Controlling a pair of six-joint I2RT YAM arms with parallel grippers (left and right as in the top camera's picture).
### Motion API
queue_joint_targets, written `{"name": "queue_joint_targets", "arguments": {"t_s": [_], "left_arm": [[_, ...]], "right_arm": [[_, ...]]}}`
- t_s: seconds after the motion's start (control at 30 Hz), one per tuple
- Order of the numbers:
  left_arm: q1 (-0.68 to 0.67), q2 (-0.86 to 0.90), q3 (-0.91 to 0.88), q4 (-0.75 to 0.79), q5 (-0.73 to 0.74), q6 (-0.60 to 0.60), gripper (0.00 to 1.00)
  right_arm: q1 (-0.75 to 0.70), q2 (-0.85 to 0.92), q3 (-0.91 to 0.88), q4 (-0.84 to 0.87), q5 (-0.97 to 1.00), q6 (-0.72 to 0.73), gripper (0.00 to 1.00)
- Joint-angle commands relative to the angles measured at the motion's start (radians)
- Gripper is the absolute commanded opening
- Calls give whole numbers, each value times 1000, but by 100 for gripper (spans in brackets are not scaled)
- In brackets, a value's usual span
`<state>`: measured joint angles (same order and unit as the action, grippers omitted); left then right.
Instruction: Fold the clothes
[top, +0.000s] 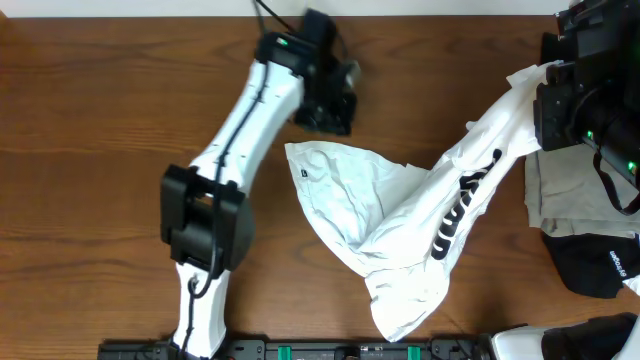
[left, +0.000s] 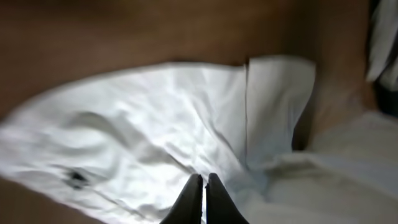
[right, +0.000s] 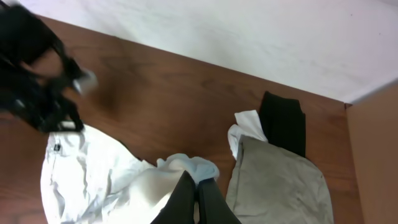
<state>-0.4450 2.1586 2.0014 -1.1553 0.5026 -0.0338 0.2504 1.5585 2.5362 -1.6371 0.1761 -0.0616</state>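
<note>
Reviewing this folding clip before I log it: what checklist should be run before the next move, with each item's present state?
1. Right gripper shut on the T-shirt: ok, cloth bunched at its fingertips.
2. Left gripper open for a grasp: not ok, shut, no cloth seen in it.
3. T-shirt flat on the table: not ok, crumpled, one end lifted.
4. Grey-beige garment and black garment clear of the T-shirt: cannot tell, the lifted end passes close by.

A brown wooden table (top: 80, 120) fills the overhead view — its grain runs side to side. A white wall (right: 249, 37) borders its far edge. In the right wrist view a paler tan panel (right: 373, 162) meets both table and wall at one corner.
</note>
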Motion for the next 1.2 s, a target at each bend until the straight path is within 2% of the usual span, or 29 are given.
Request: {"name": "queue_joint_targets", "arguments": {"t_s": [0.0,0.3,0.5,0.57,0.67,0.8,0.97,1.07,1.17], "left_arm": [[-42,12,-55,-3,12,67,6],[-74,11,-104,-1,12,85,6],[-40,11,-104,-7,13,82,6],[-29,11,-104,-8,13,82,6],[3,4,-103,-7,12,82,6],[86,-25,-91,-7,12,71,6],[230,-85,-74,2,12,35,6],[315,-125,-74,10,13,8,6],[381,-157,-74,13,18,-13,6]], "right_arm": [[-16,-9,8,6,0,13,1],[-16,38,8,72,4,13,1],[-15,93,8,288,4,37,1],[-13,105,8,408,-77,51,1],[-13,116,8,601,-322,56,1],[14,126,8,738,-608,72,1],[95,122,8,657,-873,-24,1],[129,103,8,491,-861,-115,1],[126,72,8,346,-690,-157,1]]}}
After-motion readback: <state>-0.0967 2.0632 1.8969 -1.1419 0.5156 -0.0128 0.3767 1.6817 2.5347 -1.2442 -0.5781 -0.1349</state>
